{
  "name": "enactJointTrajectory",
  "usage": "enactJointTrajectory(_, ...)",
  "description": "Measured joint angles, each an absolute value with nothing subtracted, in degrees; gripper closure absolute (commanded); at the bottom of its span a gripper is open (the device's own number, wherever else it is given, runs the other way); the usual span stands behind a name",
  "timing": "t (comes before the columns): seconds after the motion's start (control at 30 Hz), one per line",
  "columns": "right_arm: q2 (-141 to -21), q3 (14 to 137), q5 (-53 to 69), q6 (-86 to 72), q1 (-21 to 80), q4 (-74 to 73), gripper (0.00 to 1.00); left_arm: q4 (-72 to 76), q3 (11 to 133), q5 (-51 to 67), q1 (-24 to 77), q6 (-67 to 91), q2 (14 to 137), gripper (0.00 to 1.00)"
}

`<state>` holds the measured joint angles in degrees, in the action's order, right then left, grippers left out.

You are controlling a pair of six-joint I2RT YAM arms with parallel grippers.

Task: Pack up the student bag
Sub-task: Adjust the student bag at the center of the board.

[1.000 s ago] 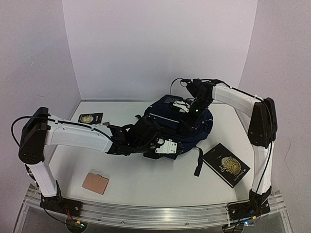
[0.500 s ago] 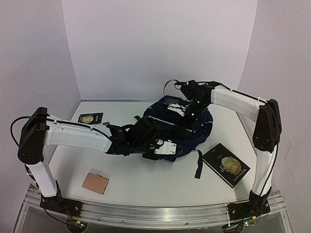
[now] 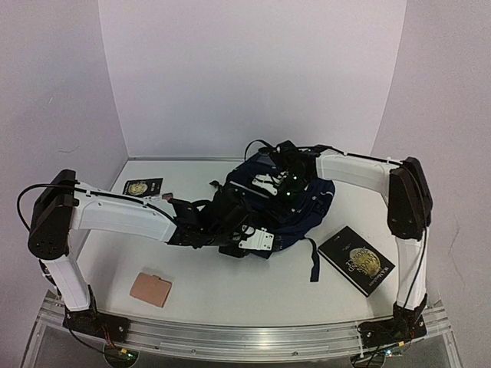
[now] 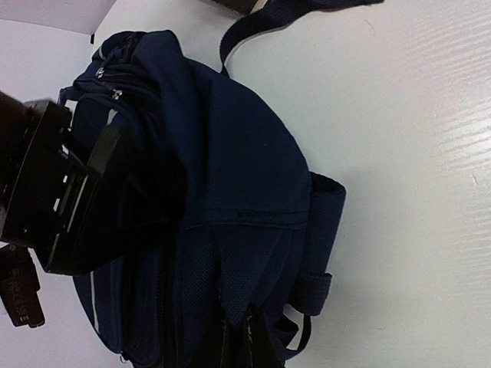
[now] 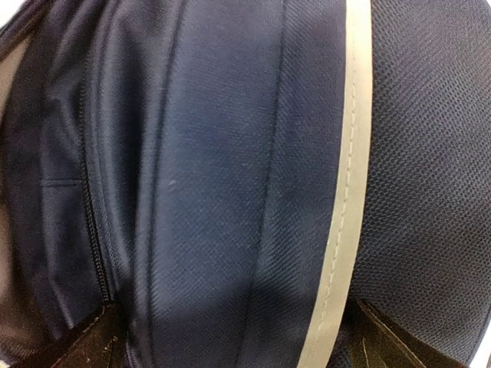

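The student bag [image 3: 316, 201], a dark navy backpack with black straps, lies on its side at the table's middle. My left gripper [image 3: 270, 233] is at the bag's near edge, shut on a fold of its navy fabric [image 4: 230, 253]; its dark fingertips [image 4: 261, 345] pinch the cloth at the bottom of the left wrist view. My right gripper [image 3: 265, 183] sits on top of the bag's far left part, jaws wide open, pressed against navy fabric [image 5: 207, 192] beside the pale stripe [image 5: 349, 192]. It shows as a black block in the left wrist view [image 4: 54, 195].
A black book with a gold emblem [image 3: 357, 261] lies right of the bag, next to a loose black strap [image 3: 313, 259]. A small black booklet with a gold emblem [image 3: 143, 186] lies far left. A tan flat pouch [image 3: 150, 289] lies near left.
My right gripper has moved left across the top of the bag. The bag and my left gripper have shifted slightly left and toward me.
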<state>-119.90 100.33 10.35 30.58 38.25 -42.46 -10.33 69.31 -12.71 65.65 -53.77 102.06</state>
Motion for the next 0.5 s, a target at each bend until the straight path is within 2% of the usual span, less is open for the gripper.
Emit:
enactJointTrajectory(0.17, -126.35, 110.18, 9.05, 29.78, 36.19, -42.07, 0.05, -8.30, 66.96, -15.55, 65.27, -54.69, 102.06, 1.00)
enactJointTrajectory(0.4, -125.69, 106.62, 9.94, 29.46, 35.79, -38.28, 0.06, -2.71, 62.36, -16.35, 65.49, -54.78, 101.95, 0.96)
enactJointTrajectory(0.47, -125.60, 106.15, 10.26, 29.14, 35.81, -37.76, 0.06, -1.24, 60.80, -16.67, 65.66, -55.16, 101.95, 0.89)
enactJointTrajectory(0.5, -125.60, 106.16, 10.47, 28.96, 35.81, -37.74, 0.06, -0.42, 60.26, -16.86, 65.73, -55.21, 101.95, 0.78)
